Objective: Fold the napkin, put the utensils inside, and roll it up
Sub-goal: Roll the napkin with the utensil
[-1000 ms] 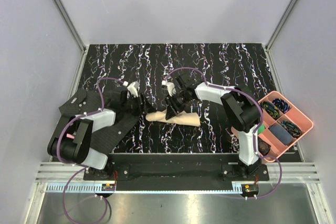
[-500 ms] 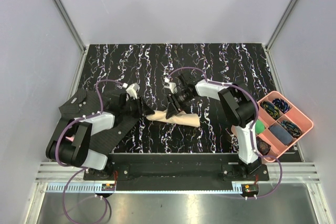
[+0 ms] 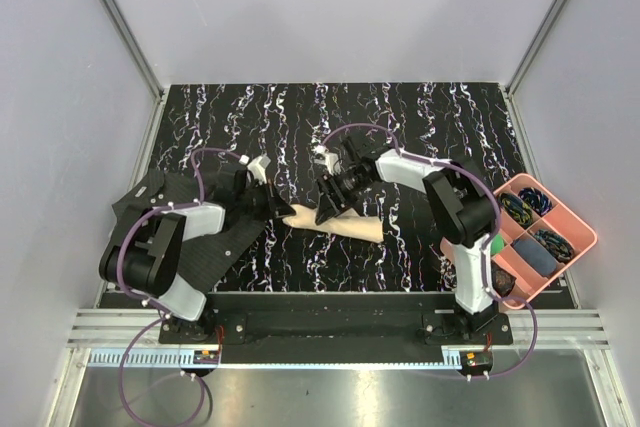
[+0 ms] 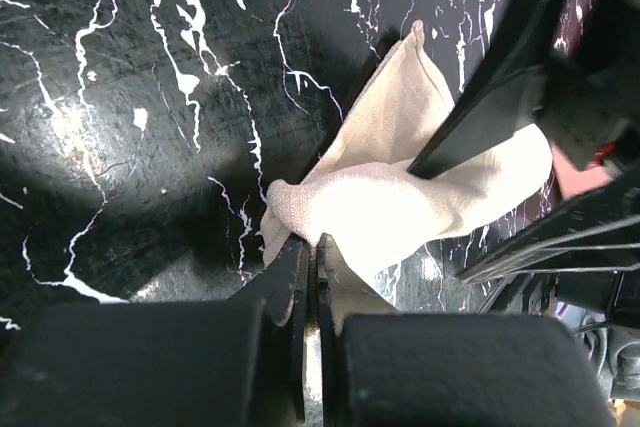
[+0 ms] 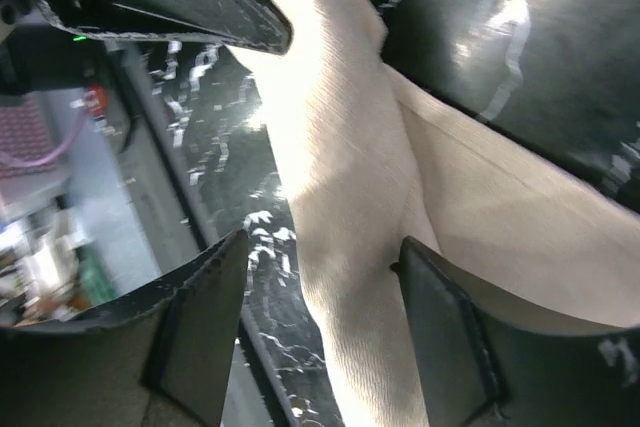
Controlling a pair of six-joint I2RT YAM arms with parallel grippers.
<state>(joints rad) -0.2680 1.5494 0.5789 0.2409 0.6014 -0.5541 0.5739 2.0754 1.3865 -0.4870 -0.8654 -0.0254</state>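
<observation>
The beige napkin [image 3: 350, 224] lies as a loose roll in the middle of the black marbled table, running left to right. My left gripper [image 3: 283, 211] is at the roll's left end, its jaws pressed together on a pinch of napkin [image 4: 400, 197] at the tips [image 4: 312, 242]. My right gripper [image 3: 326, 207] stands open over the roll just right of that. In its wrist view the napkin [image 5: 350, 167] runs between the spread fingers [image 5: 322, 243], and one pad touches its side. The utensils are hidden.
A pink compartment tray [image 3: 583, 238] with small coloured items sits at the right table edge, beside the right arm's base. A black dotted mat [image 3: 222, 249] lies under the left arm. Grey walls and aluminium rails close the table in.
My left gripper has shut on the left end of the napkin after reaching slightly right. My right gripper has opened wider around the roll.
</observation>
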